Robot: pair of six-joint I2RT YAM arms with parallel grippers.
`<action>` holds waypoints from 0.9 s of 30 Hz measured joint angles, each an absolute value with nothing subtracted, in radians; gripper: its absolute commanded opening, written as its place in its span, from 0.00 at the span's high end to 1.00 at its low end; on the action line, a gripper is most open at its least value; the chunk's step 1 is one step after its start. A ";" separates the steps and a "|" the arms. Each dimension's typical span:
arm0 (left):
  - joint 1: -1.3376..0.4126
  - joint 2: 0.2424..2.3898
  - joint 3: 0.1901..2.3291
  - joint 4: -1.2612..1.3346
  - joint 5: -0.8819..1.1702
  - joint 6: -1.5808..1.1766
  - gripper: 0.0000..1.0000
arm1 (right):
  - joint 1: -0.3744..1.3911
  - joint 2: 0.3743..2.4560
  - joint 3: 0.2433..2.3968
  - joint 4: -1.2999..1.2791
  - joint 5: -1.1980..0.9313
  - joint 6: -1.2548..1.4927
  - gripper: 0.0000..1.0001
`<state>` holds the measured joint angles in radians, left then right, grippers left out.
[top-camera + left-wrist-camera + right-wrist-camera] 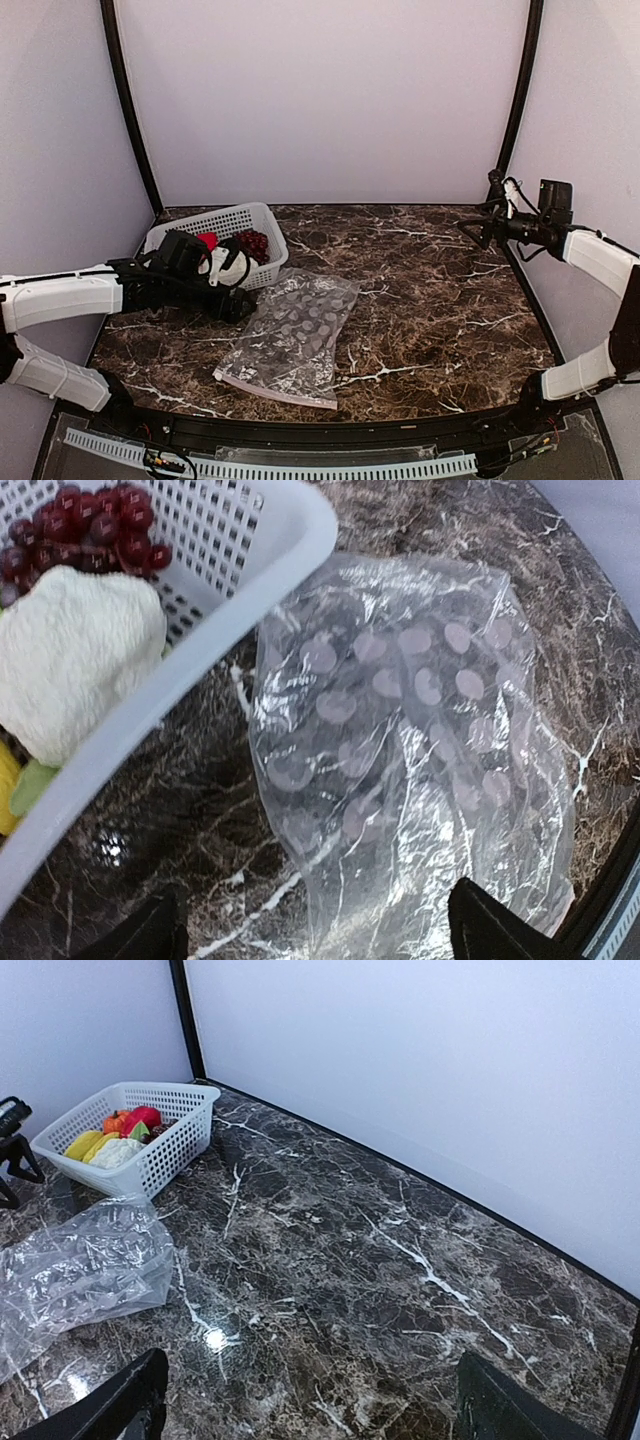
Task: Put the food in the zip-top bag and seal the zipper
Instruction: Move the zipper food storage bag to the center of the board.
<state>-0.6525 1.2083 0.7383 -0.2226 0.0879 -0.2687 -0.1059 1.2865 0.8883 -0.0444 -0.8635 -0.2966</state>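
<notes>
One dark marbled surface (pixel 430 290) is carrying everything, with two white arms reaching over it. The left gripper (pixel 320 935) is hovering low over the gap where bag and basket meet, its jaws spread wide and gripping nothing. The right gripper (pixel 315 1400) is hanging high over the far right side, well apart from everything, its jaws also spread wide and pinching nothing.

One clear, crinkly zip-top bag (pixel 295 335) with pale dots is lying flat left of centre, just beside the basket. Its single pinkish-red zipper (pixel 280 392) is running along the short edge nearest the arm bases.

One white perforated basket (pixel 215 215) is sitting at the far left corner, holding all the food: one white cauliflower (pixel 80 660), one bunch of dark purple grapes (pixel 85 525), two yellow pieces (pixel 85 1144) lying side by side, one red pepper (pixel 147 1116), one orange fruit (pixel 113 1120), and one small green piece (pixel 139 1131).
</notes>
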 measured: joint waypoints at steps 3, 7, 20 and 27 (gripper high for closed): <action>-0.662 1.235 0.700 -0.226 0.086 -0.320 0.09 | -0.106 1.287 0.886 -0.044 -0.901 -0.305 0.04; -0.669 1.299 0.685 -0.217 0.088 -0.365 0.09 | -0.106 1.287 0.885 -0.044 -0.930 -0.313 0.04; -0.831 1.722 0.892 -0.025 0.170 -0.452 0.18 | -0.107 1.287 0.885 -0.045 -0.968 -0.319 0.05; -0.932 2.114 1.378 0.046 0.236 -0.457 0.14 | -0.109 1.286 0.885 -0.045 -0.967 -0.310 0.04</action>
<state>-0.9318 2.1136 1.3781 0.0460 0.2363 -0.4572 -0.1089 1.2858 0.8848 -0.0452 -0.9672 -0.3099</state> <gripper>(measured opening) 0.821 0.958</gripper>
